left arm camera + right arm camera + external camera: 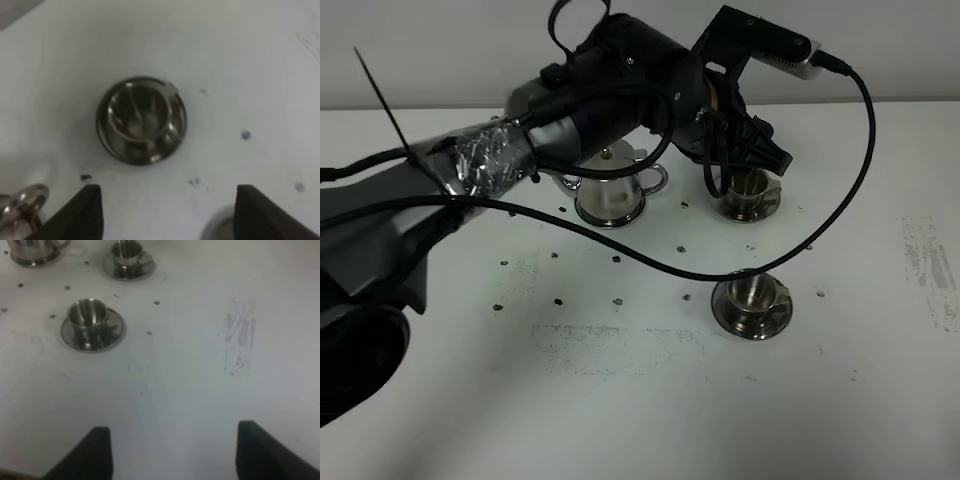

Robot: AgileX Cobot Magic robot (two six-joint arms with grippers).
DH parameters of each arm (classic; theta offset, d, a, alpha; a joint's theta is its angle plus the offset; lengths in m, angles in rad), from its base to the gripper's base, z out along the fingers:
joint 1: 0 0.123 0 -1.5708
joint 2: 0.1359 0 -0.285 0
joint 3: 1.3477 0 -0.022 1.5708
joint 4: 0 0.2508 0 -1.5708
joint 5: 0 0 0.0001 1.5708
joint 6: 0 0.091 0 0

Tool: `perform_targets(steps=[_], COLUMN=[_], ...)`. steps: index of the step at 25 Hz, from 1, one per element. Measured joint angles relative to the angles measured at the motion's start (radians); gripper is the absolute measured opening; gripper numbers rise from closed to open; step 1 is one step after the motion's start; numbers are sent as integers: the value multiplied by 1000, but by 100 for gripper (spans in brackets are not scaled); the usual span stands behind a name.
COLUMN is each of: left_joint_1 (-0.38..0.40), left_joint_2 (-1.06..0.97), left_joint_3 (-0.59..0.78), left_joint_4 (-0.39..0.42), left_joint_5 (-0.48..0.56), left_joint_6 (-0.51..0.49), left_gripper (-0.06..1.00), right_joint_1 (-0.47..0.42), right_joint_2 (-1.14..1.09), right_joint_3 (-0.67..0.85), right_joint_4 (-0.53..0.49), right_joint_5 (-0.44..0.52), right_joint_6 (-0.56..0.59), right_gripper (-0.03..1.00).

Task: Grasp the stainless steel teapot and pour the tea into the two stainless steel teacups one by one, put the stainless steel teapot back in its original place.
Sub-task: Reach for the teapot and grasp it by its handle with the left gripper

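The stainless steel teapot [611, 191] stands at the back of the table, partly hidden by my left arm. The rim of a round steel dish [610, 217] shows under it. Its loop handle shows in the left wrist view [24, 204]. The far teacup [750, 190] on its saucer lies just below my left gripper [763, 152], which is open and empty above it [170, 220]. The cup [141, 119] shows between and beyond the fingers. The near teacup [752, 298] stands on its saucer. My right gripper [172, 455] is open and empty, well short of both cups [90, 320] [127, 254]. No tea is visible.
A black cable [840, 200] hangs from the left arm and loops down over the table near the near cup. Small dark specks [617, 298] dot the white table [620, 400]. A grey scuffed patch [240, 335] lies to the right.
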Motion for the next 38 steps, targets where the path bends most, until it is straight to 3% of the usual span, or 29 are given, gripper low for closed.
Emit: perform_targets(steps=[6,10,18,24,38], left_joint_1=[20,31,42,59,69], left_joint_2=[65,82,131,139,174], left_joint_3=[0,0,0,0,0], left_joint_4=[194,262,294,376,365], left_joint_5=[-102,-120,-131,-132,-139], left_joint_6=[-241,-339,-421,-541,-554], left_gripper=[56,56,56,56,56], right_joint_1=[0,0,0,0,0], right_joint_2=[0,0,0,0,0], right_joint_3=[0,0,0,0,0], right_joint_4=[0,0,0,0,0], right_joint_5=[0,0,0,0,0], right_joint_6=[-1,-1,-1,-1,-1], right_gripper=[55,55,55,55,55])
